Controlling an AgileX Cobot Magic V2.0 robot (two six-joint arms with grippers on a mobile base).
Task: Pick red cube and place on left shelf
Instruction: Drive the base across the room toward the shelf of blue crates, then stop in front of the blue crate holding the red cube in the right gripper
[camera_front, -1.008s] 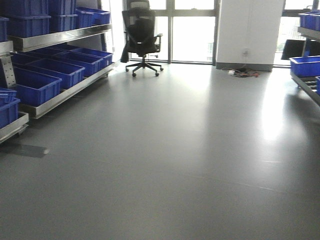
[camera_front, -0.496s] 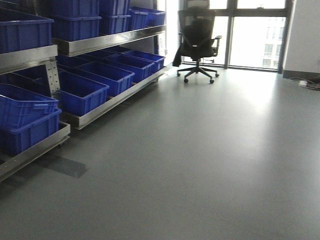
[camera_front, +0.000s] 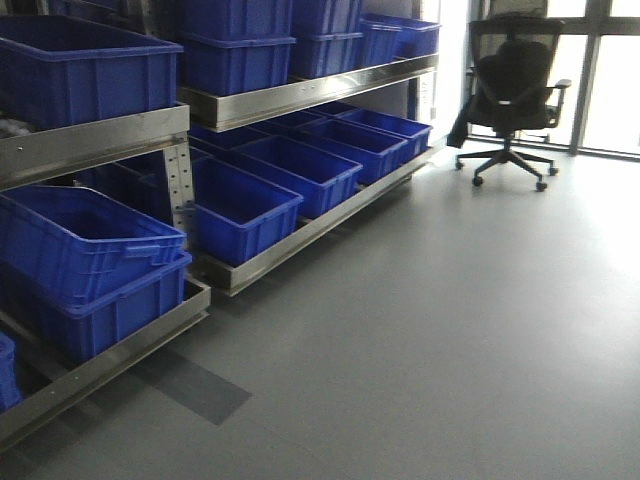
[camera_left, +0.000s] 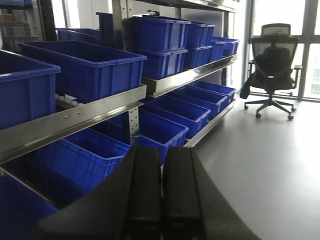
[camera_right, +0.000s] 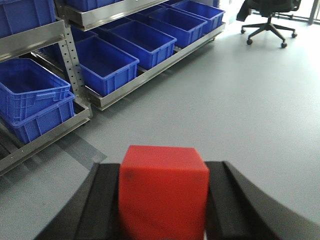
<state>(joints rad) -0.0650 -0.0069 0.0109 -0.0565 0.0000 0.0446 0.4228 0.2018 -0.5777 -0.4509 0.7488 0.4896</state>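
The red cube (camera_right: 163, 192) sits clamped between the black fingers of my right gripper (camera_right: 163, 166), held above the grey floor. To its left stands the left shelf (camera_right: 32, 39), a steel rack loaded with blue bins (camera_right: 102, 65). In the front view the same shelf (camera_front: 100, 140) fills the left half, bins (camera_front: 240, 210) on both levels; neither gripper shows there. My left gripper (camera_left: 161, 150) is shut with its fingers pressed together and nothing between them. It points at the shelf rail (camera_left: 90, 117) and a lower bin (camera_left: 85, 155).
A black office chair (camera_front: 512, 90) stands at the far right by the windows, also in the left wrist view (camera_left: 272, 65). A dark rectangular patch (camera_front: 195, 385) marks the floor in front of the rack's near section. Grey floor (camera_front: 450, 330) stretches to the right.
The front view has swung left and closer to the shelf. The rack now fills the left half, and the chair has slid to the far right.
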